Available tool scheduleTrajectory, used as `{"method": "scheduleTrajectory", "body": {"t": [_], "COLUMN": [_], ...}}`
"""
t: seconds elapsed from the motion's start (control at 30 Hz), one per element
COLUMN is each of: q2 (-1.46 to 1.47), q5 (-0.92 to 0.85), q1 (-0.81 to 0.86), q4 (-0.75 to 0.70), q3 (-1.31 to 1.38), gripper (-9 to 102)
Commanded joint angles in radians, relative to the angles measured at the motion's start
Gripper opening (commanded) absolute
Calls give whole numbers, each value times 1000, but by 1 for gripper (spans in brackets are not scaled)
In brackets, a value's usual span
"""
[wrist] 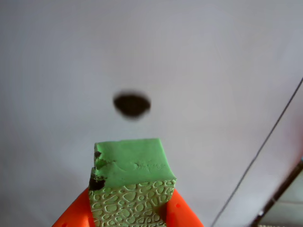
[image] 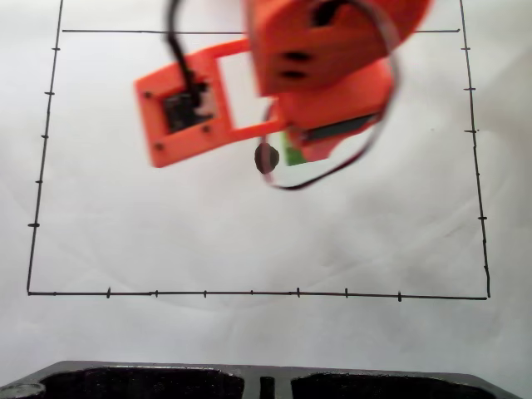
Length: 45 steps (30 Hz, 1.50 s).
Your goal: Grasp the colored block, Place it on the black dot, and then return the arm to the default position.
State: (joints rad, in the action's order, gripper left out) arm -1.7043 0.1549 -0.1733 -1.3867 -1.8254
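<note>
Your wrist view: green block point(wrist: 132, 182) clamped between orange fingers point(wrist: 182, 213) of gripper point(wrist: 129, 218) at bottom centre, smooth face up, crackled face toward you, dark chip at upper left corner. Black dot point(wrist: 132, 105) lies beyond block on white paper point(wrist: 57, 61), apart from it. Thin black border line point(wrist: 265, 142) runs diagonally at your right

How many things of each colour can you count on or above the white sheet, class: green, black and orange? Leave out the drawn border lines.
Green: 1, the colored block, held between the orange fingers of the gripper.
Black: 1, the black dot, uncovered on the white paper.
Orange: 1, the arm.
Total: 3.
</note>
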Motion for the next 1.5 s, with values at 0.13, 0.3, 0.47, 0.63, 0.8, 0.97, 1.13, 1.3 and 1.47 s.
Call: {"method": "scheduleTrajectory", "body": {"t": [0.13,0.3,0.47,0.63,0.8,0.97,1.13,1.3,1.47], "q2": [40,84,118,146,178,192,187,178,144], "q5": [-31,-29,-37,-54,-57,-57,-75,-84,-106], "q1": [66,69,74,84,83,75,75,80,78], "q4": [35,61,84,114,120,120,120,118,94], "q3": [34,32,28,23,23,18,18,18,18], "gripper": [9,9,9,8,8,9,14,18,33]}}
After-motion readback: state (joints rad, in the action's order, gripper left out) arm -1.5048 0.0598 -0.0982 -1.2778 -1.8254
